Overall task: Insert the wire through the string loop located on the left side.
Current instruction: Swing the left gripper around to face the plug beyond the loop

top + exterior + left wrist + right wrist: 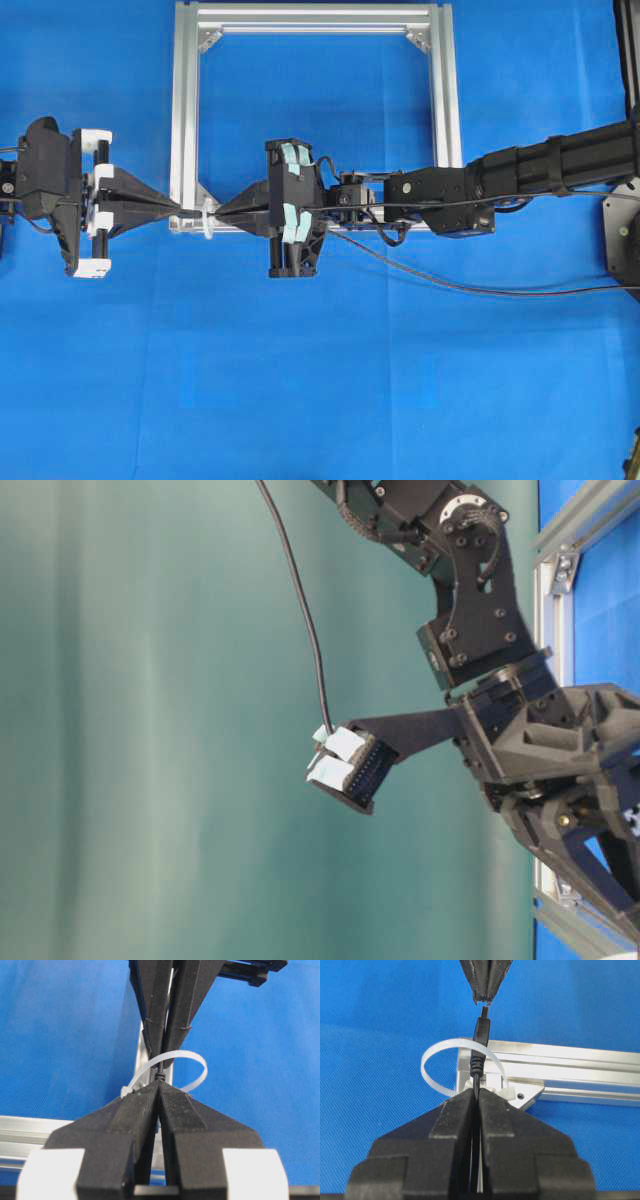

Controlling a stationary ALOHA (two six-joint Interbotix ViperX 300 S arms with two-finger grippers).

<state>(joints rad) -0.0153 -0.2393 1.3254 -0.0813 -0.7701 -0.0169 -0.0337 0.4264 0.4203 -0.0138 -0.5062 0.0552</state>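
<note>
The string loop, a thin white band, stands at the near left corner of the aluminium frame. The black wire's plug passes through this loop. My right gripper is shut on the wire just behind the plug, on the frame's inner side. On the other side my left gripper is shut on the plug's tip. In the overhead view the two grippers, left and right, meet nose to nose at the loop. The rest of the wire trails right across the cloth.
The square silver frame lies on blue cloth, its bottom rail running right beneath my right arm. The table-level view shows that arm's wrist and taped gripper body against a green backdrop.
</note>
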